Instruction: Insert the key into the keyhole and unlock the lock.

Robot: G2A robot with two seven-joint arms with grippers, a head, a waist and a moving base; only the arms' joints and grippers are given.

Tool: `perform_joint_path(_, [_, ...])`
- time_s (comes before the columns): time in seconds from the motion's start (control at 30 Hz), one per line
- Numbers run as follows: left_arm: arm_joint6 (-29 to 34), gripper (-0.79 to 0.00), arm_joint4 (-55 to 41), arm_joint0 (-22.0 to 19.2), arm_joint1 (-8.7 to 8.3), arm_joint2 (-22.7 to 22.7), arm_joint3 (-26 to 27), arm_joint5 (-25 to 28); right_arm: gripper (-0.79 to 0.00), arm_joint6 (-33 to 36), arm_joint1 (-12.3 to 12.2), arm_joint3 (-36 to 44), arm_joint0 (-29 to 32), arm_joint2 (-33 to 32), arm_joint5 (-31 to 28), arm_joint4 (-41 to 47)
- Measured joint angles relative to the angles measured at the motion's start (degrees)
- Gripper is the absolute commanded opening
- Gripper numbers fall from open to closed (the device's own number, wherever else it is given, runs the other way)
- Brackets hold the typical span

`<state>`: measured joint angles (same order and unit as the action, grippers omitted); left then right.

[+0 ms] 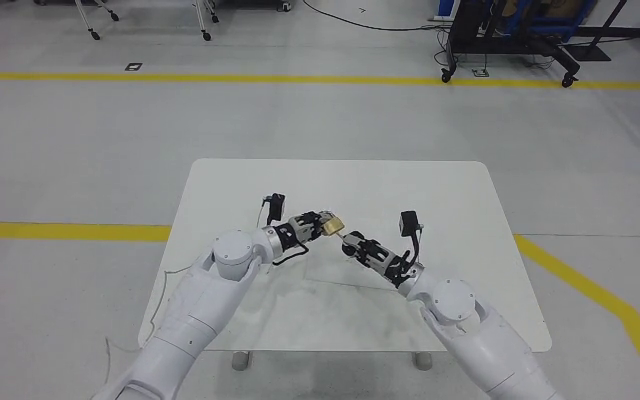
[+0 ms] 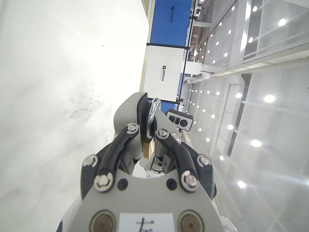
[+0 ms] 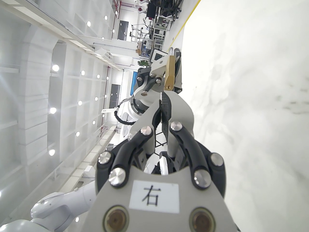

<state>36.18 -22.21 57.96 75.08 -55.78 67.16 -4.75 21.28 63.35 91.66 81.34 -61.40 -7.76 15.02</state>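
Above the middle of the white desk, the brass padlock is clamped at its silver shackle end by the left gripper. The padlock's long axis runs toward the near right, with the keyhole end facing the right gripper. That gripper sits roughly in line, its tips a little short of the padlock's end. Its jaws are pressed narrow, on the key, whose thin blade sticks out toward the padlock. I cannot tell whether the blade is seated.

A white table stands on a grey floor crossed by yellow lines, a black cart beyond.
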Motion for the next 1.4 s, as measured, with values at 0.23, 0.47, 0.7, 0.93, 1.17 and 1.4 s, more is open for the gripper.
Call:
perform_joint_path(0.23, [0.2, -0.785, 0.5, 0.2, 0.05, -0.2, 0.3, 0.2, -0.785, -0.1, 0.3, 0.0, 0.1, -0.4, 2.4, 1.0])
perform_joint_path(0.47, [0.5, -0.785, 1.3, 0.3, 0.12, -0.2, 0.5, 0.3, -0.785, 0.0, 0.6, -0.2, -0.1, -0.3, 2.8, 0.9])
perform_joint_path(0.7, [1.0, -0.785, 1.9, 0.2, 0.25, 0.0, 0.3, 0.5, -0.785, -1.3, 0.9, -0.7, -0.5, -0.3, 3.7, -1.3])
perform_joint_path(0.93, [0.4, -0.785, 2.6, 0.4, 0.35, 0.0, 0.4, 0.5, -0.785, -2.3, 1.2, -0.1, -0.4, -0.2, 4.1, -2.9])
perform_joint_path(1.17, [-0.1, -0.785, 2.9, 0.5, 0.54, 0.2, 0.6, 0.2, -0.785, -3.7, 1.7, 0.1, -0.7, 0.5, 5.2, -4.4])
perform_joint_path(1.4, [-0.1, -0.785, 3.0, 0.8, 0.61, 0.0, 0.9, 0.4, -0.785, -7.4, 2.3, -0.9, -1.1, 0.4, 4.8, -4.2])
